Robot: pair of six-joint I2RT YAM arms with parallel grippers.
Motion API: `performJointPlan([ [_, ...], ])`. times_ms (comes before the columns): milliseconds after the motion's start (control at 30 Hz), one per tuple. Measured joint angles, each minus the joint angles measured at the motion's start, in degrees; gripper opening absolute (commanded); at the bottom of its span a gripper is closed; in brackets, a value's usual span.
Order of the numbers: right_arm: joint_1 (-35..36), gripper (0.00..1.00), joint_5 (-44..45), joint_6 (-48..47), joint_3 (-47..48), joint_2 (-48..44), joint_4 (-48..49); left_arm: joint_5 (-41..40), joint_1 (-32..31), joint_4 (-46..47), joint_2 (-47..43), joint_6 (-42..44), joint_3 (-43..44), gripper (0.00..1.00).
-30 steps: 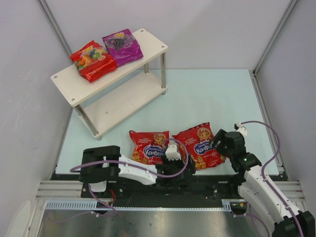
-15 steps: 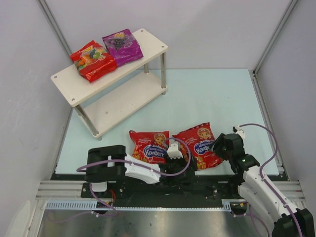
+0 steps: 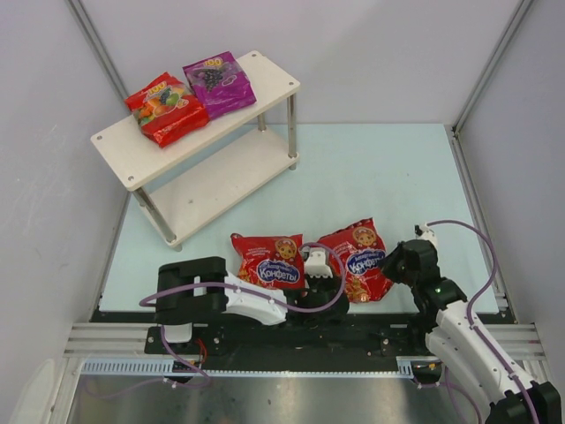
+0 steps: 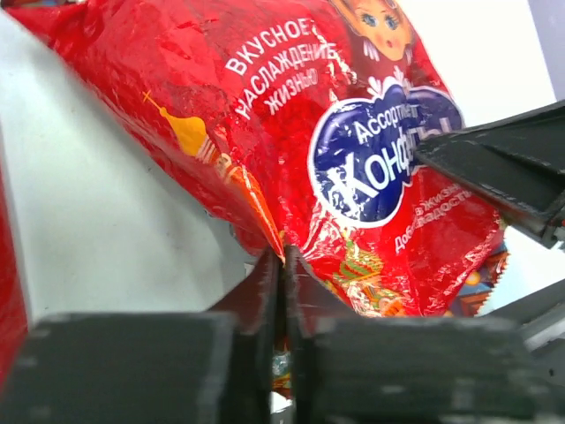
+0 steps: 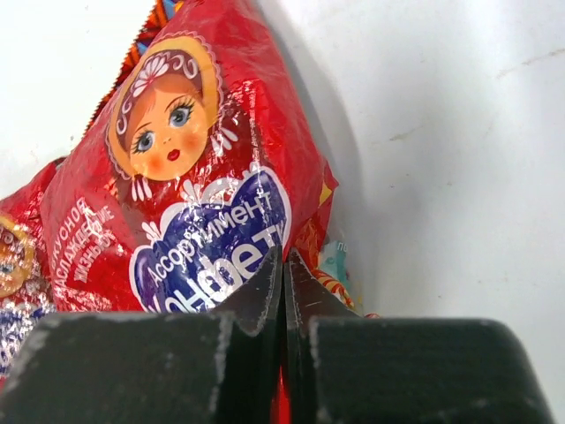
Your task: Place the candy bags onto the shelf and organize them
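Shelf (image 3: 132, 159) sits far left on the table (image 3: 380, 177), long axis diagonal from near-left to far-right. Fruit bag (image 3: 166, 108) and purple bag (image 3: 218, 82) lie flat on the top board, side by side and touching, both skewed with the board. Lower board (image 3: 221, 181) is bare. Nothing stands between the shelf and the arms.

Left red bag (image 3: 269, 261) lies flat on the table near the arm bases. Its print reads upright from the arms' side, turned slightly clockwise, and no gripper touches it.

Left arm lies low along the near table edge, reaching right, wrist turned up toward the far side. Left gripper (image 3: 322, 268) sits between the two red bags. In the wrist view its fingers (image 4: 265, 283) are pressed together on the left edge of the right red bag (image 4: 353, 132), with foil bunched at the tips.

Right red bag (image 3: 357, 259) is on the table just right of the other one. Its long axis runs roughly near-to-far, doll end pointing away from the bases, and it looks puckered between the two grips.

Right arm comes in from the near-right corner, angled up-left. Right gripper (image 3: 390, 263) is at that bag's right edge, fingers (image 5: 260, 291) closed together on the foil beside the blue oval. One of its fingers also shows in the left wrist view, against the logo.
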Motion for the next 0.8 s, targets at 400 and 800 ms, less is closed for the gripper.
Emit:
performJointPlan([
  [400, 0.1, 0.0, -7.3, -6.6, 3.8, 3.2, 8.7, -2.0, 0.3, 0.8, -6.2, 17.2, -0.1, 0.0],
  [800, 8.0, 0.0, -12.3, -11.3, 14.5, 24.7, 33.0, -4.1, 9.2, 2.8, -24.2, 32.8, -5.4, 0.0],
])
